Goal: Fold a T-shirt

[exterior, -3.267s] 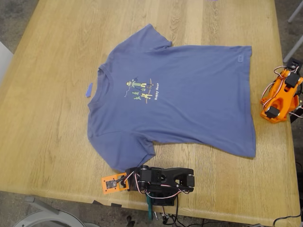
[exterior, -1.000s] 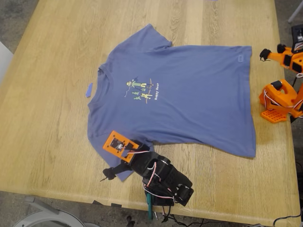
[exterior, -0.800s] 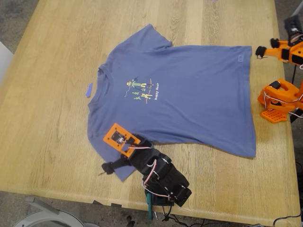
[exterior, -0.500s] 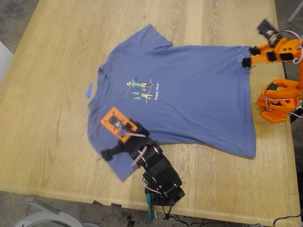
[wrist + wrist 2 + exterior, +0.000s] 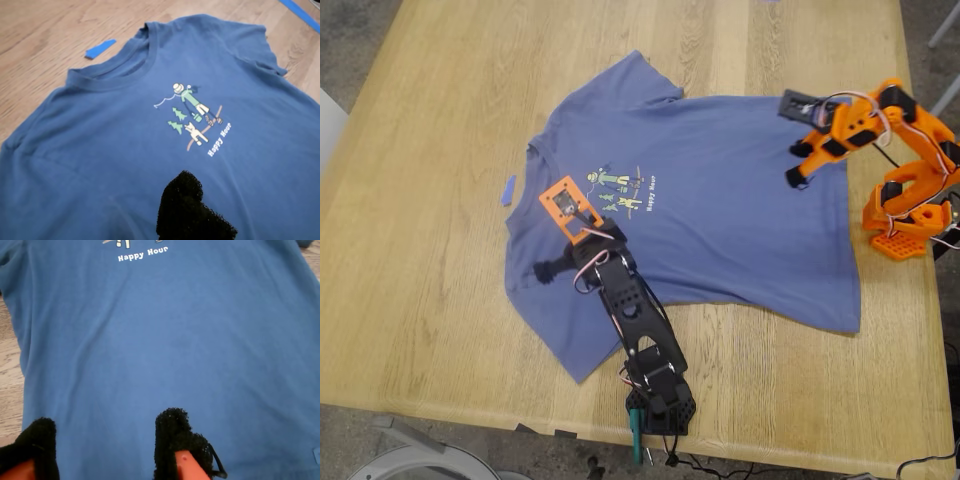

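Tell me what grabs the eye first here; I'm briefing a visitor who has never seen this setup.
The periwinkle-blue T-shirt lies spread flat across the middle of the wooden table, its cartoon print facing up. My first gripper hovers over the sleeve nearest the exterior view's bottom edge, and my second gripper over the hem end at that view's right. A small blue scrap lies beside the collar.

The blue T-shirt (image 5: pixel 720 210) lies spread flat, print up, unfolded, its collar toward the exterior view's left, seemingly smooth.
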Controlling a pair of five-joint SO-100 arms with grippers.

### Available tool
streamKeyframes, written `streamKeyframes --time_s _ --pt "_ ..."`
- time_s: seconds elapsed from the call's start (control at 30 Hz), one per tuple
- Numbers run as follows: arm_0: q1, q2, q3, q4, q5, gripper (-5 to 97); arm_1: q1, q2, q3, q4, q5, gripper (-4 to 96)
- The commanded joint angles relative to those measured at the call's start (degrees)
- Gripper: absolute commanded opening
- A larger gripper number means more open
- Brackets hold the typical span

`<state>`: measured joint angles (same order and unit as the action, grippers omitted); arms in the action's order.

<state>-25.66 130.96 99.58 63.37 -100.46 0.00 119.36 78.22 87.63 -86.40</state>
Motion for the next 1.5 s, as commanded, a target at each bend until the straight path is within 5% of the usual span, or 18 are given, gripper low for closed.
streamKeyframes --time_s 0.0,0.23,0.53,1.1,1.47 --pt "0.4 -1.3 0.2 -6.2 0.8 69 -1.3 -2.3 -3.0 -3.1 0.4 28.8" --pt "0.4 -6.7 2.7 -15.9 1.6 68 -7.6 -11.2 -2.6 -13.5 4.5 26.9" --pt "-2.1 -9.2 10.5 -30.2 3.2 68 -10.5 -23.5 -6.2 -22.5 3.3 24.9" --pt "-6.6 -18.6 11.9 -35.2 6.0 68 -8.9 -31.6 -5.8 -35.4 5.4 26.8" --pt "-8.5 -35.0 -3.6 -37.0 8.3 68 -2.6 -35.9 -4.4 -39.8 5.3 27.0"
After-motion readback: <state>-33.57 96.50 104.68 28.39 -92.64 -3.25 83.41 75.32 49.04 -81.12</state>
